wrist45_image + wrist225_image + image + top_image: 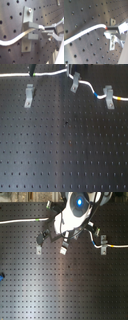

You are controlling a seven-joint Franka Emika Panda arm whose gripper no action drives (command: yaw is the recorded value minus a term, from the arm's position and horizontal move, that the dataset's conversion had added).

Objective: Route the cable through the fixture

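A: How far had we got with the cable [89, 86]?

B: In the first exterior view it ran through the clip [108, 96] at that view's right and past the middle clip [75, 83]. The left clip [29, 95] stood empty, the cable lying behind it.

A: And the gripper [108, 30]?

B: In both wrist views we saw its fingers pinched on the cable, holding it in the middle clip's slot. We judged 1 clip left, maybe 2.

Soft blur, dim board, mild glare
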